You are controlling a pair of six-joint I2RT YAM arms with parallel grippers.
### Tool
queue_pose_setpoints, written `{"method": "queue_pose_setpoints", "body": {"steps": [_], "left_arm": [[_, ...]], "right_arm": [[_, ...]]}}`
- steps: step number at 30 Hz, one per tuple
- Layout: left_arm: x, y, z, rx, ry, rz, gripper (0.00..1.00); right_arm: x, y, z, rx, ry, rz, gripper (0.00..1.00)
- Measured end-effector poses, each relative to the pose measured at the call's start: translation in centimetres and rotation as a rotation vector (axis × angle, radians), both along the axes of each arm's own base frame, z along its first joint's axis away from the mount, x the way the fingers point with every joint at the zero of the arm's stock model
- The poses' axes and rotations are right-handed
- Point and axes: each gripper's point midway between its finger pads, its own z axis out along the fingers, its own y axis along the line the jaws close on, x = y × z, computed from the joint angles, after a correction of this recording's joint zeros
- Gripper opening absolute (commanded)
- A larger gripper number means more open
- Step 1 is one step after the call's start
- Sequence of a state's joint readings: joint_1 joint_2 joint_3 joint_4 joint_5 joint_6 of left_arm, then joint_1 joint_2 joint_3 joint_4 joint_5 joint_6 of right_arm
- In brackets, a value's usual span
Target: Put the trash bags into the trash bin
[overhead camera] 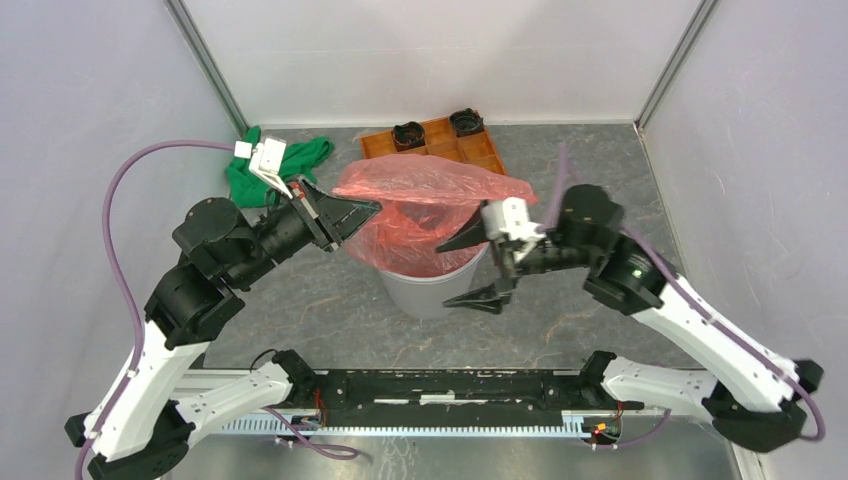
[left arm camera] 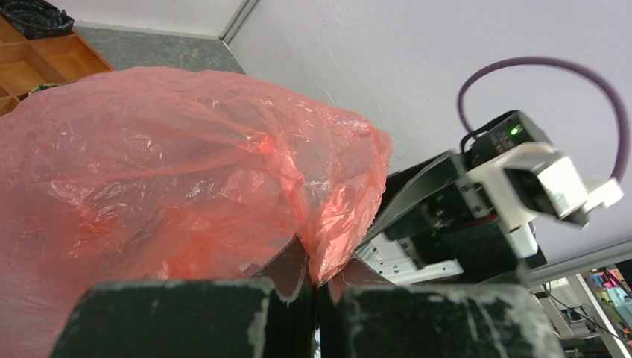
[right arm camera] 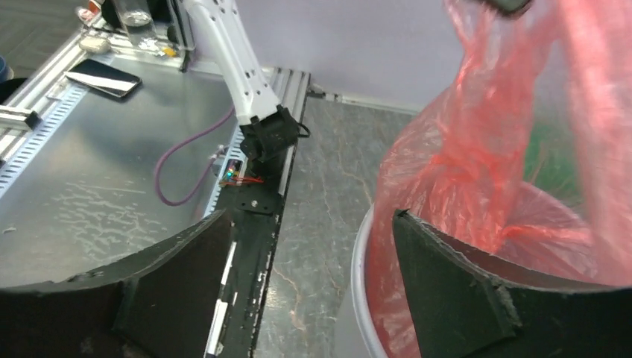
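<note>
Left pincer point(overhead camera: 370, 208) clamps trash bag point(overhead camera: 420, 190), seemingly its rim; right pincer point(overhead camera: 442, 273) gapes at trash bin point(overhead camera: 425, 297).

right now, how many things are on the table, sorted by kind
red bag: 1
grey bin: 1
orange tray: 1
black pots: 2
green cloth: 1
total: 6

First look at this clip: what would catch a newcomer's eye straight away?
A big red bag billows over the grey bin at the table's centre, with its lower part inside the bin. The left gripper is shut on the bag's left edge, while the right gripper stands wide open at the bin's right rim. Behind lie a green cloth and an orange tray.
</note>
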State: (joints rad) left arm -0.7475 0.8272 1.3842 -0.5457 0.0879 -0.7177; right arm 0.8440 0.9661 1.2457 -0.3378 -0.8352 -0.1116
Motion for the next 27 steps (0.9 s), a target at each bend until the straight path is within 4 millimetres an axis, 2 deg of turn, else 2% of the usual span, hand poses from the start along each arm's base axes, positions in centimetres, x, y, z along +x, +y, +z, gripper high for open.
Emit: {"method": "queue_pose_setpoints", "body": {"steps": [2, 5, 7, 10, 14, 18, 21, 23, 25, 27], "left_arm": [[0.0, 0.0, 0.2, -0.002, -0.003, 0.000, 0.02], [-0.1, 0.1, 0.5, -0.006, -0.007, 0.000, 0.02], [-0.1, 0.0, 0.5, -0.006, -0.007, -0.001, 0.02], [-0.1, 0.1, 0.5, -0.008, -0.009, -0.002, 0.02], [-0.5, 0.2, 0.7, -0.014, -0.016, -0.013, 0.02], [-0.8, 0.2, 0.8, -0.017, -0.019, -0.025, 0.02], [-0.8, 0.1, 0.8, -0.016, -0.018, -0.029, 0.02], [-0.9, 0.1, 0.8, -0.016, -0.019, -0.029, 0.02], [-0.9, 0.2, 0.8, -0.017, -0.020, -0.029, 0.02], [-1.0, 0.2, 0.9, -0.019, -0.021, -0.030, 0.02]], "right_arm": [[0.6, 1.9, -1.5, -0.044, -0.015, -0.025, 0.75], [3.4, 3.5, -3.4, -0.116, -0.068, -0.167, 0.63], [5.6, 3.5, -4.2, -0.154, -0.117, -0.272, 0.62], [7.8, 3.2, -4.9, -0.200, -0.210, -0.369, 0.63], [8.9, 3.4, -5.7, -0.213, -0.324, -0.412, 0.63], [9.9, 4.1, -7.5, -0.260, -0.381, -0.415, 0.61], [10.9, 4.7, -8.7, -0.292, -0.403, -0.428, 0.48], [11.6, 4.8, -9.4, -0.301, -0.417, -0.453, 0.44], [12.0, 4.7, -9.9, -0.308, -0.426, -0.471, 0.27], [12.2, 4.7, -10.0, -0.312, -0.432, -0.482, 0.16]]}}
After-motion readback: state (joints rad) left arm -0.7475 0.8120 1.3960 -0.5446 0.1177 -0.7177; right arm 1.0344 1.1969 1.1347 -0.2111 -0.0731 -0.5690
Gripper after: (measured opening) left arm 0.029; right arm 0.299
